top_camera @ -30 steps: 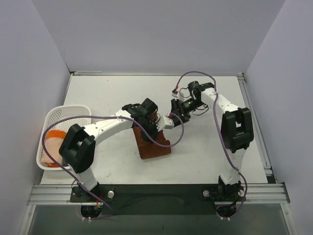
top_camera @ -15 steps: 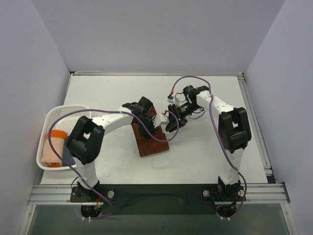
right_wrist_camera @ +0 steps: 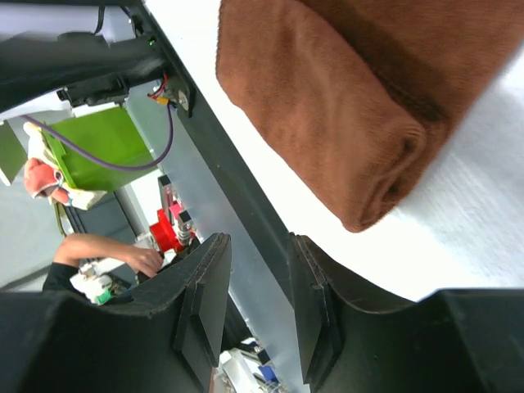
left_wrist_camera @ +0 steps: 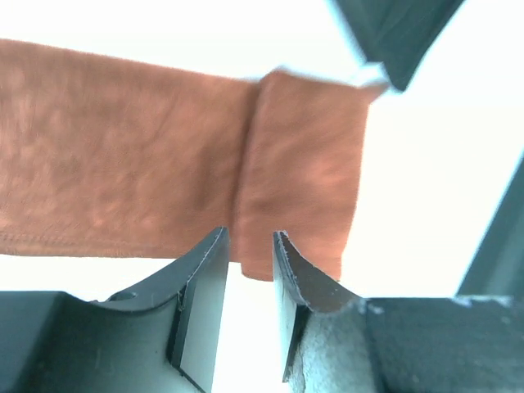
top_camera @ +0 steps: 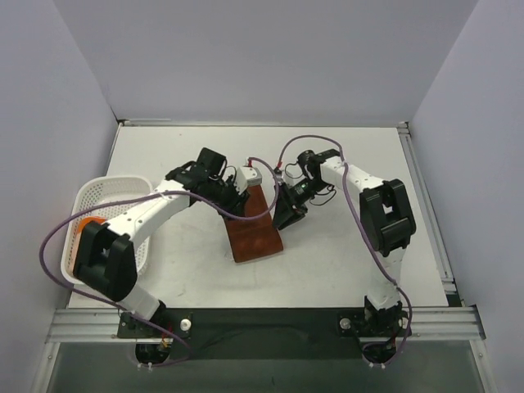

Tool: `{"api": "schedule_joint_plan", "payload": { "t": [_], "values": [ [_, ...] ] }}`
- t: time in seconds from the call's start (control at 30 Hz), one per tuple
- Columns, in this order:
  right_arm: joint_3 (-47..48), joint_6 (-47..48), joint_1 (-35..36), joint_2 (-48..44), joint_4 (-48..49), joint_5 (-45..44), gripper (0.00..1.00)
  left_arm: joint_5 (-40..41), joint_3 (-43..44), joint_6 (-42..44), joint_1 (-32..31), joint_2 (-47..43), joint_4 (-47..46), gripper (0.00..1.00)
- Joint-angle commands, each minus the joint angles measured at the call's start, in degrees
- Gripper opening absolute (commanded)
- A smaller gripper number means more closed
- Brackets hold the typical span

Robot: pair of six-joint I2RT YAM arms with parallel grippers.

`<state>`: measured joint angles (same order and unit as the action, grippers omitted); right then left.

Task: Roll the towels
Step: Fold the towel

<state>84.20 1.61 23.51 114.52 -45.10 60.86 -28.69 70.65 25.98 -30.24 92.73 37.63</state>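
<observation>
White lattice basket is set at the left edge of the counter. A peach-orange towel is seen inside it, partly hidden by the left arm. Rust-brown towel is laid mid-counter, with one end doubled over into a thick fold. Left claw is held at the towel's edge, jaws narrowly apart, nothing gripped. Right claw is held just beside the thick fold, jaws also narrowly apart, nothing gripped. Whether the left claw touches the cloth cannot be told; the right claw does not touch it.
</observation>
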Motion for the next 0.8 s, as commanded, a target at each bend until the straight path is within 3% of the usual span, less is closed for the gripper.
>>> {"api": "schedule_joint_plan", "payload": {
  "t": [0.0, 0.13, 0.23, 0.33, 0.4, 0.5, 0.77],
  "values": [
    [0.9, -0.6, 3.3, -2.1, -1.0, 2.5, 0.35, -13.6, -2.4, -11.5, 0.3, -5.0, -2.9, 0.38],
    [2.0, -0.5, 5.6, 2.1, -1.1, 3.3, 0.36, -20.2, -9.6, -23.1, 0.7, -1.2, -11.6, 0.36],
    [1.9, 0.1, 5.8, 6.1, -0.8, 2.3, 0.36, -22.8, -14.0, -25.7, 1.5, 3.7, -15.6, 0.35],
    [0.8, -1.4, 5.9, 9.8, 0.9, 2.2, 0.35, -19.9, -14.8, -22.7, 3.4, 8.0, -16.7, 0.34],
    [-0.5, -3.4, 6.1, 10.5, 3.1, 1.2, 0.35, -17.6, -11.7, -20.7, 6.1, 14.2, -13.4, 0.33],
    [-3.2, -8.8, 6.5, 10.5, 9.3, 0.0, 0.35, -21.6, -6.3, -21.3, 11.2, 22.6, -9.3, 0.33],
    [-2.0, -15.2, 3.7, 12.5, 13.8, -5.9, 0.33, -23.6, 6.0, -21.8, 12.1, 27.9, -6.4, 0.34]
  ]
}}
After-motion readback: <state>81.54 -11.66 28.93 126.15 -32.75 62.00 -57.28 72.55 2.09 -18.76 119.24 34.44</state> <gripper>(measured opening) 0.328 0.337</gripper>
